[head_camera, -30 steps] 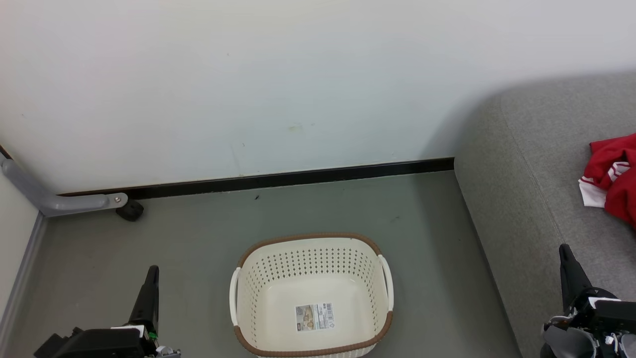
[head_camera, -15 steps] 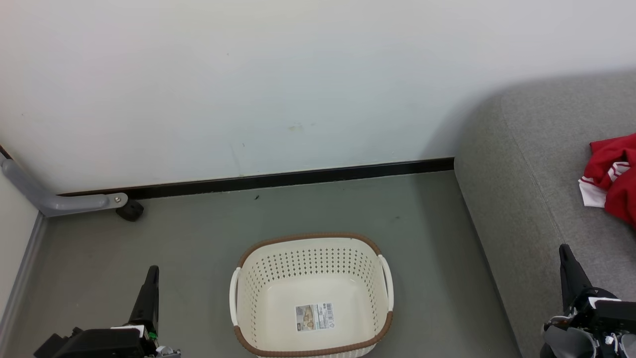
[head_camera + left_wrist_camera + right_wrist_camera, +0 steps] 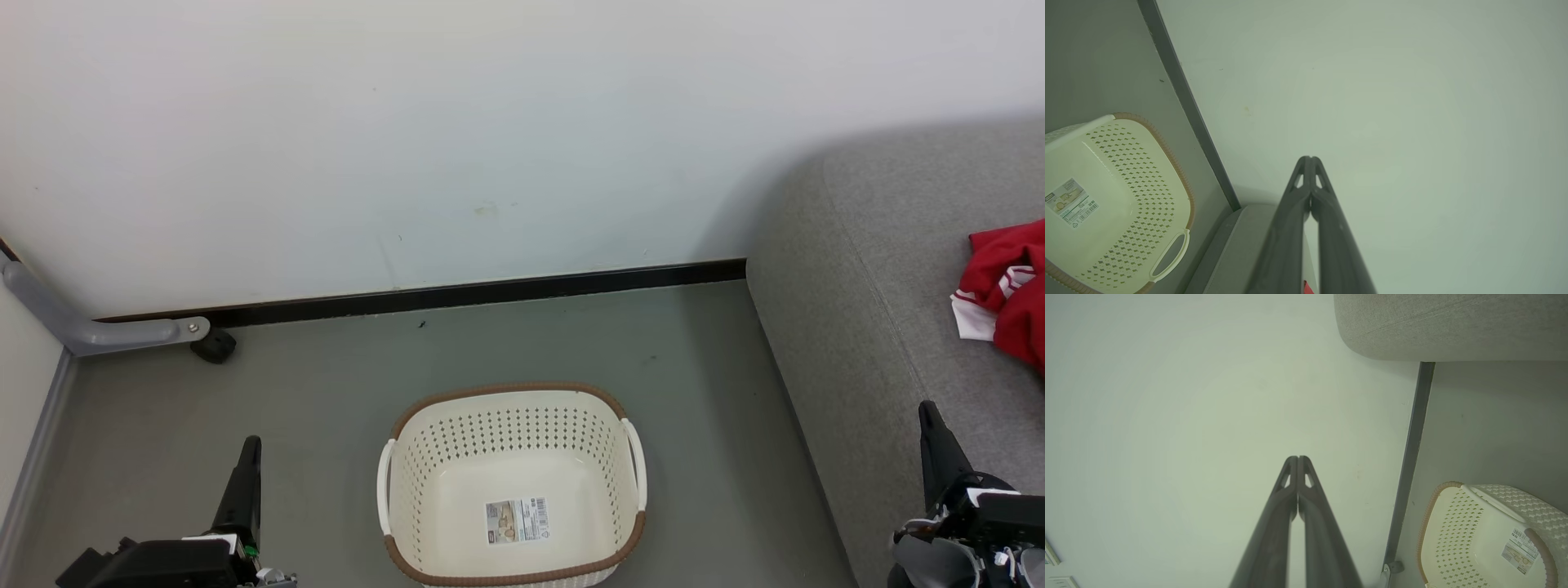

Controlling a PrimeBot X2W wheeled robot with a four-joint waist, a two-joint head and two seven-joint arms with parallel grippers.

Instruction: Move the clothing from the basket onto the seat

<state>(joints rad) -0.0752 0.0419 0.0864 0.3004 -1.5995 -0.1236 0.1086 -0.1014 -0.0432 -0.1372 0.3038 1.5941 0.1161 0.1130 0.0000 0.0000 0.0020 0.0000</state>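
Left hand (image 3: 251, 443) pressed together, right hand (image 3: 926, 407) likewise, basket (image 3: 506, 387) barcode label (image 3: 516, 520) unreadable

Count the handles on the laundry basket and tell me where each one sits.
2. The basket has a left handle on the side toward the robot's left and a right handle on the opposite side. Both are white and break the brown rim. The basket's near wall is cropped, so its outside is hidden.

Jaws pressed together toward wall (image 3: 1412, 102), basket (image 3: 1143, 179) leftward.
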